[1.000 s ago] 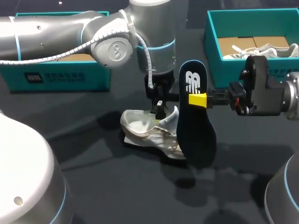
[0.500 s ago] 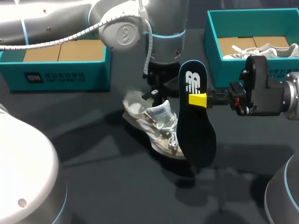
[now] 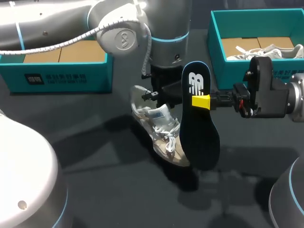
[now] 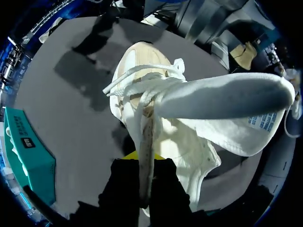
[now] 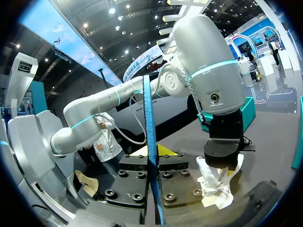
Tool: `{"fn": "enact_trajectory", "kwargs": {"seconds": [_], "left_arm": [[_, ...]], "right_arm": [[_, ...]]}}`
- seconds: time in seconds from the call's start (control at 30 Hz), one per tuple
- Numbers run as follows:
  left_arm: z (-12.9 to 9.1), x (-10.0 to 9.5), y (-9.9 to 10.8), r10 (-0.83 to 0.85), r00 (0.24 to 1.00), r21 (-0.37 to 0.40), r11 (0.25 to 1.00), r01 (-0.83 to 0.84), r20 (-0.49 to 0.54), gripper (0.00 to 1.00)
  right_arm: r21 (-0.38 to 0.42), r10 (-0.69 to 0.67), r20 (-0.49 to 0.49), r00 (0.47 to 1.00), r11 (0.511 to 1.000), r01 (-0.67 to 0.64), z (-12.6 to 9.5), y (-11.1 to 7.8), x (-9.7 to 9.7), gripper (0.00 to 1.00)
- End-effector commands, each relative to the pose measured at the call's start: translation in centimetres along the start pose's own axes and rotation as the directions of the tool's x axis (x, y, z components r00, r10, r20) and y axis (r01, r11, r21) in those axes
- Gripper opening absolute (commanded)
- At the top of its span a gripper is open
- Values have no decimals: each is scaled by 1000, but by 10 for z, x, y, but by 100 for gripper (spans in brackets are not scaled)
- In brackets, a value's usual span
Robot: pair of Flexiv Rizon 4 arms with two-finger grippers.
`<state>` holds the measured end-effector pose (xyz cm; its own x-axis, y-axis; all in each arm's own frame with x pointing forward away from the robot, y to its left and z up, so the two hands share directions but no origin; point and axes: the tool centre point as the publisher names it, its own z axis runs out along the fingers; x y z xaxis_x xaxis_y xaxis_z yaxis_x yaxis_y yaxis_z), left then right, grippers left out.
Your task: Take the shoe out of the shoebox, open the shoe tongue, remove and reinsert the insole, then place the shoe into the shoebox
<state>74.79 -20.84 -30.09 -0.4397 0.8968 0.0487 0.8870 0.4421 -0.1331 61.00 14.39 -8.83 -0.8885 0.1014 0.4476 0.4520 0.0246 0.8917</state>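
Left tool [image 3: 158,96], below the left arm's wrist at mid-desk: clenched on the shoe [image 3: 159,124]. In the left wrist view its two dark fingers, with a yellow tip showing behind, press from both sides on a thin edge of the shoe's upper [image 4: 142,163]. The shoe is white and cream and hangs tilted, heel end up at the tool and toe [image 4: 142,54] pointing down toward the dark desk [image 3: 104,190]. Whether the toe touches the desk cannot be told. The tongue [image 4: 222,97] is folded well out from the opening, its printed label showing, and the laces [image 4: 142,80] lie loose over the forefoot.

Right tool [image 3: 202,101], entering from the right: gripping the insole [image 3: 199,137] about a third of the way down its length. The insole is dark, stands upright with its white mark at the upper end, and hangs just in front of the shoe, hiding part of the toe. In the right wrist view it shows edge-on as a blue strip [image 5: 149,118] pinched between the two fingers [image 5: 152,161].

Left shoebox [image 3: 61,76] and right shoebox [image 3: 223,42], both teal, stand at the far side of the desk. The right one holds a second shoe [image 3: 266,51]. The handled shoe is outside both.
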Motion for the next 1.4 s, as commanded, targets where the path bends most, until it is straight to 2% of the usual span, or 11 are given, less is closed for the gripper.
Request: {"fn": "enact_trajectory", "kwargs": {"seconds": [0.03, 0.2, 0.5, 1.03, 1.4], "left_arm": [[-2, 12, -2, 261, 962, -40, 965, -259, 74, 0], [2, 16, -12, 392, 913, -81, 919, -385, 109, 0], [14, 12, -20, 480, 870, -97, 876, -472, 110, 0], [42, -4, -28, 502, 861, -87, 864, -496, 79, 0], [65, -22, -30, 516, 855, -74, 856, -512, 51, 0]], "right_arm": [[0, 0, 3, 1000, 1000, 0, 1, -1, 1, 0], [0, 0, 3, 1000, 1000, 0, 1, -1, 1, 0], [0, 0, 3, 1000, 1000, 0, 1, -1, 1, 0], [0, 0, 3, 1000, 1000, 0, 1, -1, 1, 0], [0, 0, 3, 1000, 1000, 0, 1, -1, 1, 0]]}}
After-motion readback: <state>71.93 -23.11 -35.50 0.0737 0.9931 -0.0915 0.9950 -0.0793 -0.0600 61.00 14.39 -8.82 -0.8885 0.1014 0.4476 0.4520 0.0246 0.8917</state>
